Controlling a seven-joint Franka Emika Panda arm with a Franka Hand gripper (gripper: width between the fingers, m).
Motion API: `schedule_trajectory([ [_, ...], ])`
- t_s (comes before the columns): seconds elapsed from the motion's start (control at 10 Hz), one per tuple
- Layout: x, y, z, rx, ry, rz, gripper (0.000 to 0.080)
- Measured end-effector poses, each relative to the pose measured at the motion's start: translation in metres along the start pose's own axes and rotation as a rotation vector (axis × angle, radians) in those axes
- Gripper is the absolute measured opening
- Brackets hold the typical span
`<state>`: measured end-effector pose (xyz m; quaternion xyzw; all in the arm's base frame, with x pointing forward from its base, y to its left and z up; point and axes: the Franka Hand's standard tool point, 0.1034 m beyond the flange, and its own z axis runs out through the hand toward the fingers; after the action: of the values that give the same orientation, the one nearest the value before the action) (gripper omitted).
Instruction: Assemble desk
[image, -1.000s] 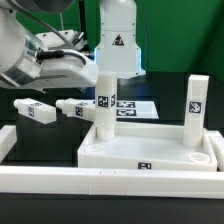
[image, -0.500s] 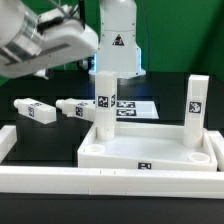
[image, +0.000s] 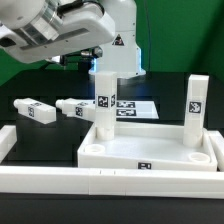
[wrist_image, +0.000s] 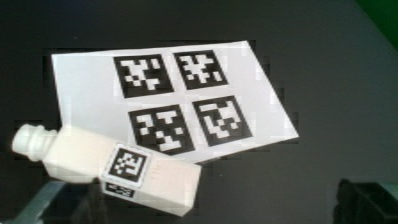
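Observation:
The white tray-like tabletop (image: 150, 152) lies at the centre right with two white block legs standing upright in it, one at its far left corner (image: 104, 100) and one at its far right corner (image: 195, 105). Two more legs lie loose on the black table to the left (image: 33, 110) (image: 76, 108). My gripper (image: 72, 52) hangs high above these loose legs. In the wrist view the gripper (wrist_image: 205, 212) is open and empty, with two dark fingertips (wrist_image: 368, 203) at the frame edge. One lying leg (wrist_image: 111, 160) shows far below, beside the marker board (wrist_image: 169, 95).
The marker board (image: 135, 106) lies flat behind the tabletop. A long white rail (image: 100, 182) runs along the front, with another rail piece at the exterior view's left (image: 5, 140). The robot base (image: 120, 45) stands at the back.
My arm has swung toward the exterior view's right and a little up, from the far left edge to above the loose legs. The desk parts have not moved.

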<state>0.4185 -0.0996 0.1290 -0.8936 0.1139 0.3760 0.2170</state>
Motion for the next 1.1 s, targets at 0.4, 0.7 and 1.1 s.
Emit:
schedule_trajectory([
  [0.4, -0.006, -0.019, 0.016, -0.136, 0.083, -0.285, 0.0648],
  [0.7, -0.005, -0.030, 0.031, -0.247, 0.123, -0.384, 0.0648],
  [1.1, 0.000, -0.027, 0.031, -0.352, 0.134, -0.550, 0.0648],
])
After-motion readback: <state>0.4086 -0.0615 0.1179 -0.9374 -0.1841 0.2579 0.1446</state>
